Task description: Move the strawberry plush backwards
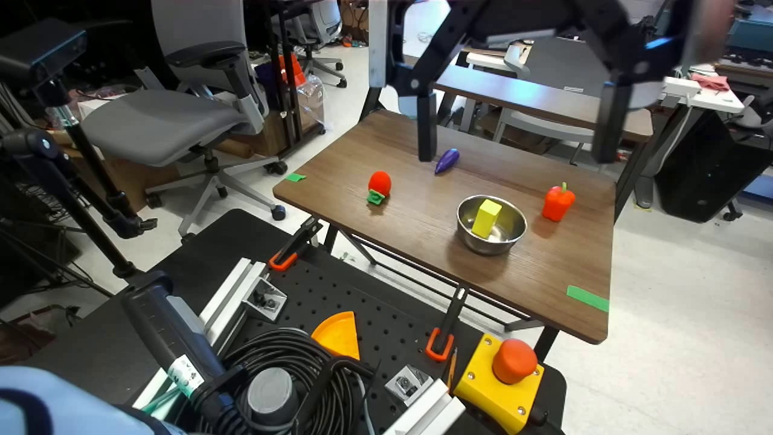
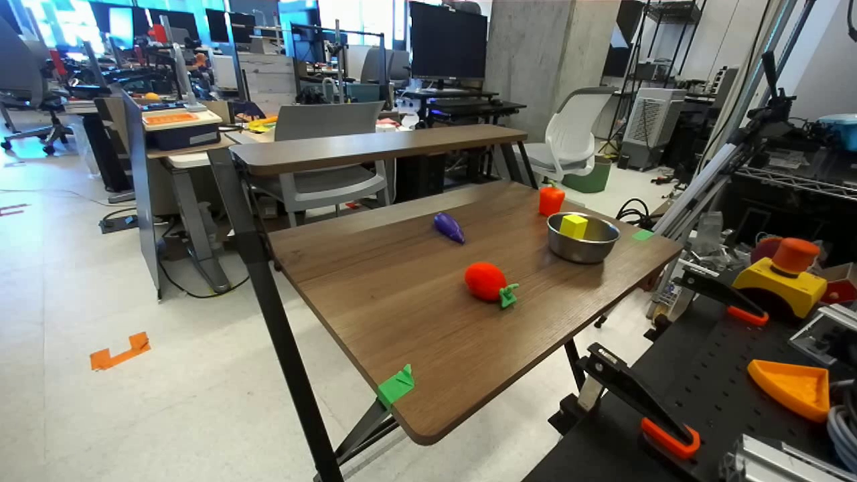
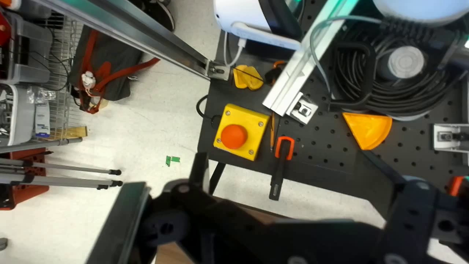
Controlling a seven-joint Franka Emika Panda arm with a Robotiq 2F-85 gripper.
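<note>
Claw (image 1: 515,156) spread, empty, likely pre-grasp; it should next reach the strawberry plush (image 2: 485,281), well apart from the bowl (image 2: 584,252).

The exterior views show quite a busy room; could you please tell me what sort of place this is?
Most likely a robotics lab, judging by the red emergency-stop button, the grey office chair and the black computer monitor.
</note>
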